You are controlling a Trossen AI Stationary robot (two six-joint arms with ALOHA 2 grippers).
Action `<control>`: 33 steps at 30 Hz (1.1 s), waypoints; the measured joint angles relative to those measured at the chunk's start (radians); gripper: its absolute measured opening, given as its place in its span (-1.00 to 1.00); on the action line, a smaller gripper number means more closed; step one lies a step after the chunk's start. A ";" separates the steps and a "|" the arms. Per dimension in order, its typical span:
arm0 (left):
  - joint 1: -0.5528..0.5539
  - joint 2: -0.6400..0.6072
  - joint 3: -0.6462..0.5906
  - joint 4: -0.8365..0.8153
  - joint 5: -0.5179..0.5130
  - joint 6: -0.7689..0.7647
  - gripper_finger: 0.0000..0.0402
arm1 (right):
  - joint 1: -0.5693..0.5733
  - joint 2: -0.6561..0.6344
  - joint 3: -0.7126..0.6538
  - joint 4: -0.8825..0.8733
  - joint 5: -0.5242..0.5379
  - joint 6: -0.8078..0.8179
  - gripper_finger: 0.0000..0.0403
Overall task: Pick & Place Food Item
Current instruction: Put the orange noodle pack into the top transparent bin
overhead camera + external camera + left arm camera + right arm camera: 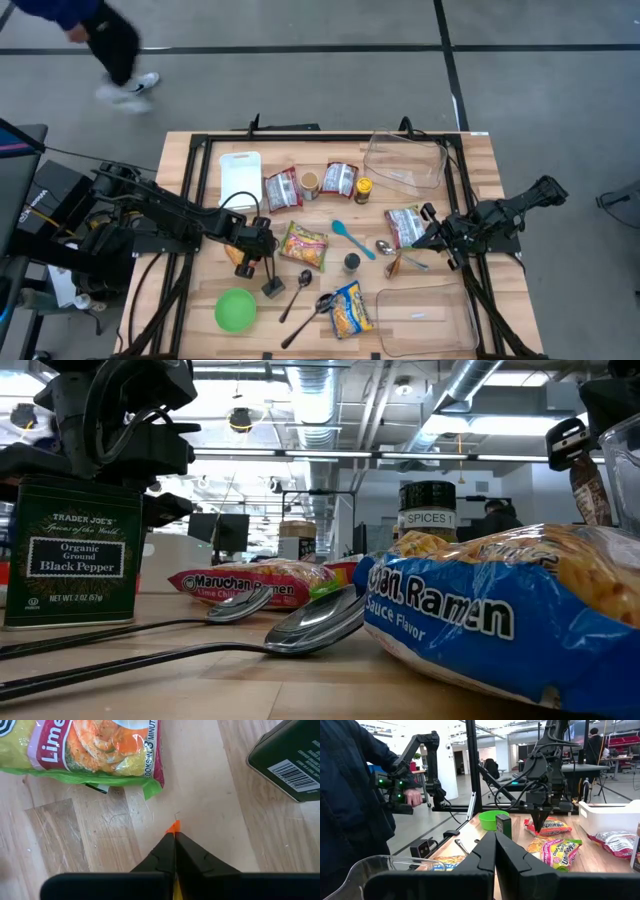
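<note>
An orange food packet (240,258) lies on the wooden table under my left arm. My left gripper (262,260) points steeply down at the packet's right end and is shut on it (174,832). Just beyond its tips lie a lime ramen packet (90,750) and a dark black pepper tin (290,760). My right gripper (435,238) hovers level at the table's right side, shut (495,842), with nothing between its fingers. It is beside a red-and-white ramen packet (405,225). My left gripper pinches a thin orange edge of the packet (174,825) between its two fingertips, coming steeply from above. Only a sliver shows at the tips; the fingers and arm hide the rest. The packet lies on the table.
A blue ramen packet (350,308), spoons (300,290), a green bowl (235,310), a spice jar (352,262) and a blue spoon (350,238) crowd the middle. Clear containers (405,160) (425,318) and a white tray (240,175) stand around. A person (350,795) stands beside the table.
</note>
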 joint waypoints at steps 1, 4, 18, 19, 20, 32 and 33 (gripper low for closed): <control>0.000 0.000 0.000 0.000 0.000 0.000 -0.99 | 0.000 0.000 0.000 0.000 0.000 0.000 -1.00; 0.000 -0.002 0.000 0.000 0.000 0.000 -0.99 | 0.000 0.000 0.000 0.000 0.000 0.000 -1.00; 0.000 -0.204 -0.001 0.067 -0.034 -0.039 -1.00 | 0.000 0.000 0.000 -0.008 0.000 0.000 -1.00; 0.000 -0.228 -0.001 0.067 -0.044 -0.057 -1.00 | 0.000 0.000 0.000 -0.008 0.000 0.000 -1.00; 0.000 -0.252 -0.001 0.073 -0.052 -0.067 -1.00 | 0.000 0.000 0.000 -0.008 0.000 0.000 -1.00; 0.000 -0.473 -0.001 0.322 -0.187 -0.216 -1.00 | 0.000 0.000 0.000 -0.010 0.000 0.000 -1.00; 0.000 -0.486 -0.001 0.348 -0.204 -0.228 -1.00 | 0.000 0.000 0.000 -0.010 0.000 0.000 -1.00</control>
